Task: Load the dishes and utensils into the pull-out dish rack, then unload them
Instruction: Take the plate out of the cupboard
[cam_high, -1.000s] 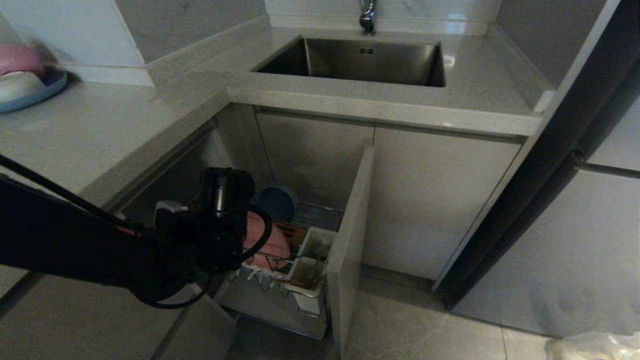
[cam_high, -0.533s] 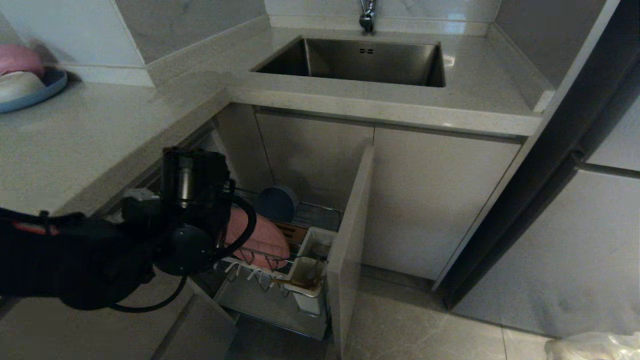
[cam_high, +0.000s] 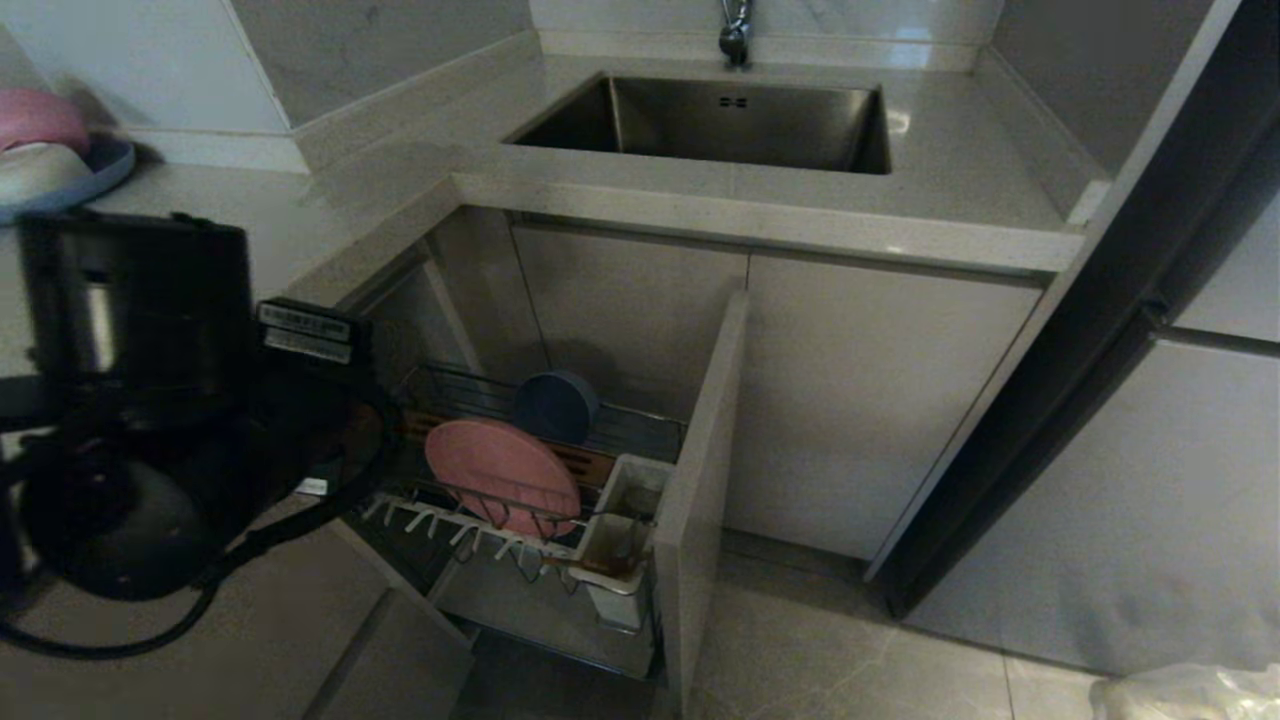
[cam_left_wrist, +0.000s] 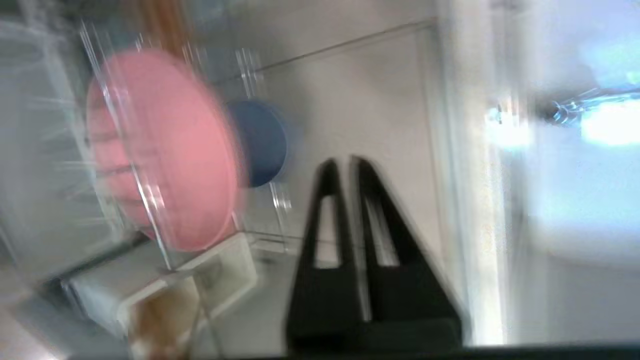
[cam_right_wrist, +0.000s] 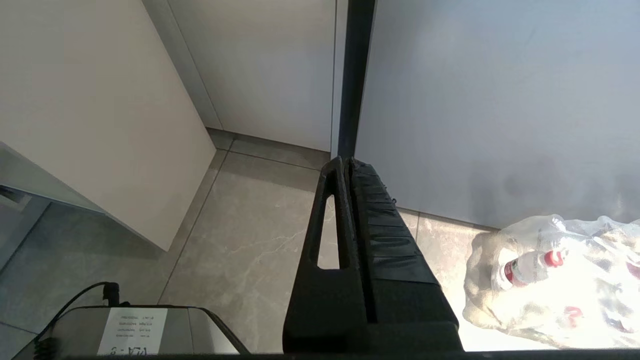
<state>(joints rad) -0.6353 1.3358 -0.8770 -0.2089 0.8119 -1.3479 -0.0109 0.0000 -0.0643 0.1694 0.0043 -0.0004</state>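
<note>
The pull-out dish rack (cam_high: 560, 540) is seen slid out from under the bench (cam_high: 200, 260), with the salmon-pink plate (cam_high: 502, 476) stood on edge in its wire slots and the blue-grey bowl (cam_high: 556, 406) tipped on its side just behind it. White utensil cups (cam_high: 625, 520) are parked at the rack's front corner, next to the beige panel (cam_high: 705, 480); something brownish can be made out in one cup, too blurry to name.

Writing-wise, not much can be read: white label strips are stuck on the left arm's housing (cam_high: 305, 335) and a sticker is visible on the grey box (cam_right_wrist: 132, 330) under the right wrist, but the print can't be made out on either.

The left gripper (cam_left_wrist: 344, 165) is held up and off to the side of the rack, fingers pressed together with nothing between them; the plate and bowl sit well apart from its tips. The right gripper (cam_right_wrist: 346, 162) is pointed nearly level toward the foot of the cabinet and fridge, fingers closed together and empty, with a clear bag of bottles (cam_right_wrist: 550, 280) off to one side.
</note>
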